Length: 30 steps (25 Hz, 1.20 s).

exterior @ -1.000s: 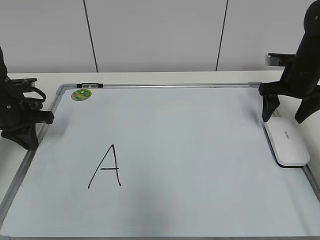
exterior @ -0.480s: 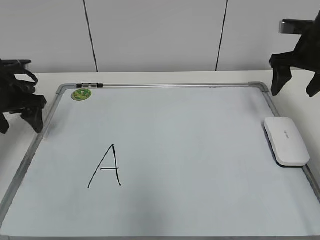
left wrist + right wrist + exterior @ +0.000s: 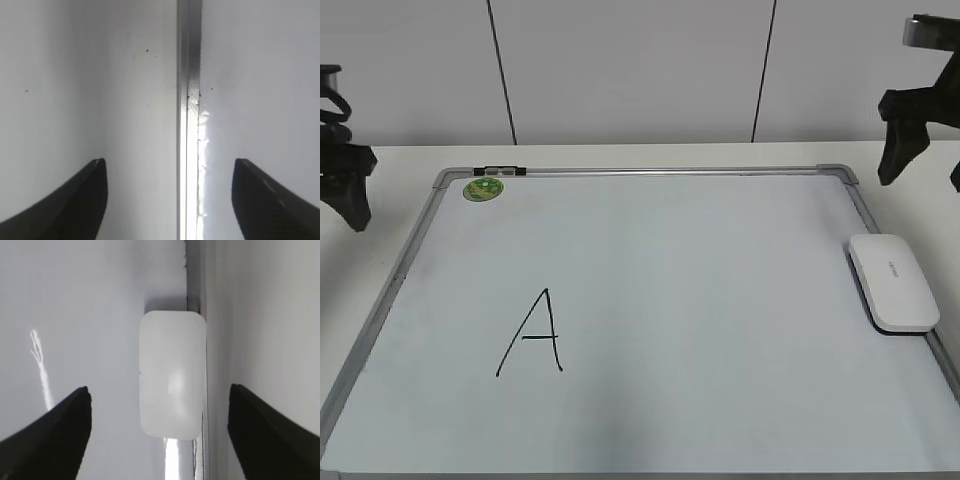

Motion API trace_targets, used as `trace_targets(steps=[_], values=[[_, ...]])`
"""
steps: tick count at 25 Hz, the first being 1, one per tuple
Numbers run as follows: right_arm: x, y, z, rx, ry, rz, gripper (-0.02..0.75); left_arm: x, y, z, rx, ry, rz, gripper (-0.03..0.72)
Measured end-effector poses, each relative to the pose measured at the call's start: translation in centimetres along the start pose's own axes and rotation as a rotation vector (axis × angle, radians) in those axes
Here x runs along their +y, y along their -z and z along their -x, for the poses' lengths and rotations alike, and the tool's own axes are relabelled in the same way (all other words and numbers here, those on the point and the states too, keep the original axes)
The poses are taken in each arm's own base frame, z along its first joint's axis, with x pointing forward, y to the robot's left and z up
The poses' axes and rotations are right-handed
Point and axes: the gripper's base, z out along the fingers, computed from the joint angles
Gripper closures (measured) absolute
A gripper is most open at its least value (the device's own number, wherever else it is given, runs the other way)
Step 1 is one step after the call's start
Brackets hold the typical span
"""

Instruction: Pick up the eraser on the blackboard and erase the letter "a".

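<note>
The blackboard (image 3: 720, 300) is a white board in a grey frame, lying flat on the table. The eraser (image 3: 892, 282), a smooth white rounded block, lies at the board's right edge. In the right wrist view the eraser (image 3: 172, 375) sits below and between the wide-open jaws of my right gripper (image 3: 159, 395). My right gripper (image 3: 925, 170) hangs well above the eraser. My left gripper (image 3: 340, 200) is open and empty over the board's left frame (image 3: 189, 100). No small "a" shows; only a large capital "A" (image 3: 532, 335) is drawn at the front left.
A round green magnet (image 3: 483, 188) sits at the board's back left corner. A small dark clip (image 3: 500, 171) lies on the back frame beside it. A white table (image 3: 620, 155) surrounds the board, and a panelled wall stands behind.
My right gripper rose from beside the eraser to high above it. My left gripper rose from the left frame and moved outward to the left. The eraser has not moved.
</note>
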Motion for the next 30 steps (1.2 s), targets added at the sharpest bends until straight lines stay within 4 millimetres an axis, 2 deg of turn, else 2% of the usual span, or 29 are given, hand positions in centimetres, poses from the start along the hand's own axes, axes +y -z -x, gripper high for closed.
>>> trace_targets(steps=[5, 9, 12, 18, 21, 30], values=[[0.4, 1.8, -2.1, -0.011, -0.018, 0.039, 0.173, 0.2, 4.6, -1.3, -0.091, -0.02, 0.02, 0.154], [1.2, 3.4, -3.3, -0.037, -0.004, 0.052, 0.206, -0.1, 7.5, -4.0, -0.154, -0.044, 0.019, 0.157], [2.0, 4.5, -4.0, -0.058, 0.008, 0.066, 0.214, -0.5, 8.8, -6.4, -0.201, -0.07, 0.01, 0.157], [3.8, 4.8, -6.9, -0.1, 0.063, 0.071, 0.216, -0.4, 10.7, -11.3, -0.307, -0.094, -0.012, 0.16], [3.7, 5.2, -9.6, -0.155, 0.083, 0.058, 0.216, 0.0, 11.4, -13.7, -0.352, -0.094, -0.018, 0.162], [2.2, 8.8, -20.8, -0.461, 0.117, 0.082, 0.216, 1.4, 12.8, -21.4, -0.496, -0.092, -0.036, 0.163]])
